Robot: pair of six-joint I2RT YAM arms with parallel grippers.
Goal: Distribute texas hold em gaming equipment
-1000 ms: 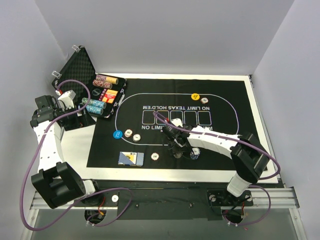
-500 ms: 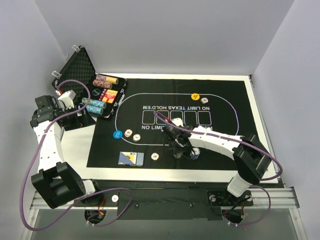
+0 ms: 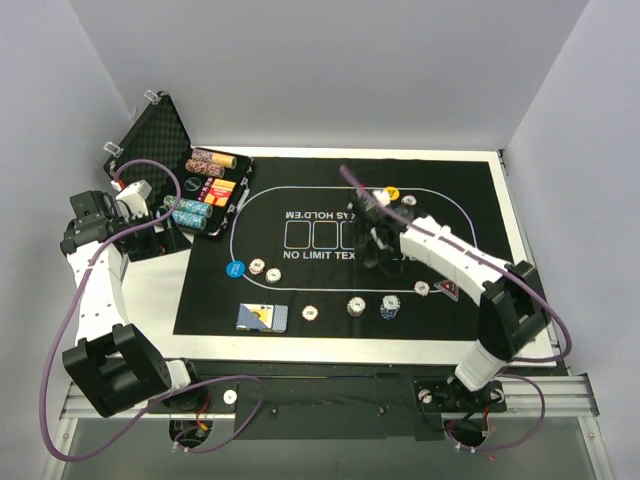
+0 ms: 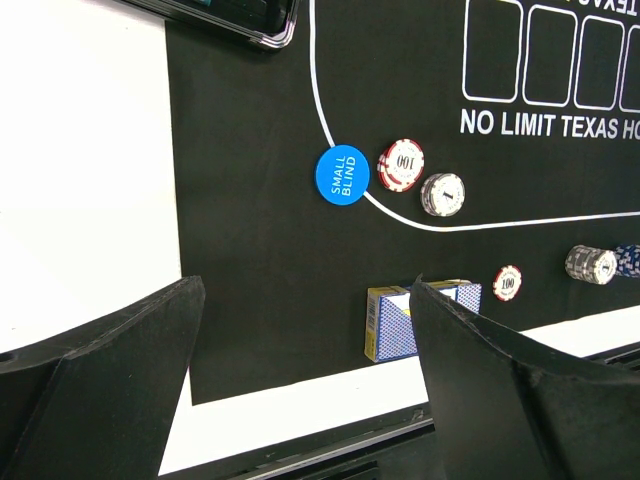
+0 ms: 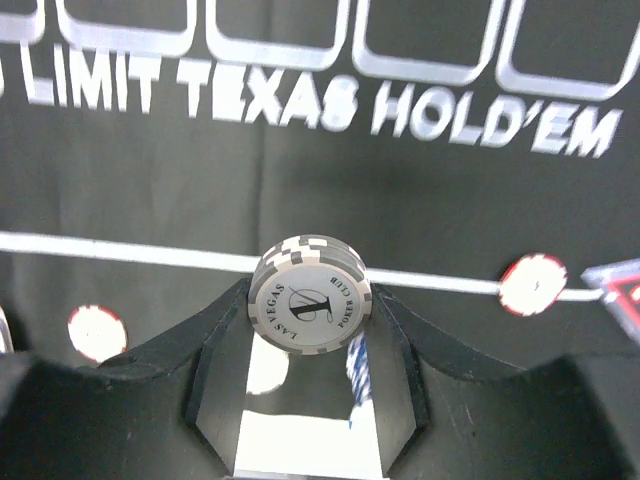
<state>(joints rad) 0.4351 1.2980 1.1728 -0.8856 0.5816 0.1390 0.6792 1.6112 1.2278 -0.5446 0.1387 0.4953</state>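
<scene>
Pinching grey poker chips (image 5: 310, 293), the right gripper (image 5: 310, 318) sits partly closed.

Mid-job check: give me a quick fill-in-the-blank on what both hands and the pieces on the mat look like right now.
1. The right hand is shut on a grey-and-white chip marked LAS ____.
2. The left hand holds nothing and is wide ____.
3. The blue button reads SMALL ____.
4. The card deck lies on the ____ mat.
Missing words: VEGAS; open; BLIND; black.
</scene>
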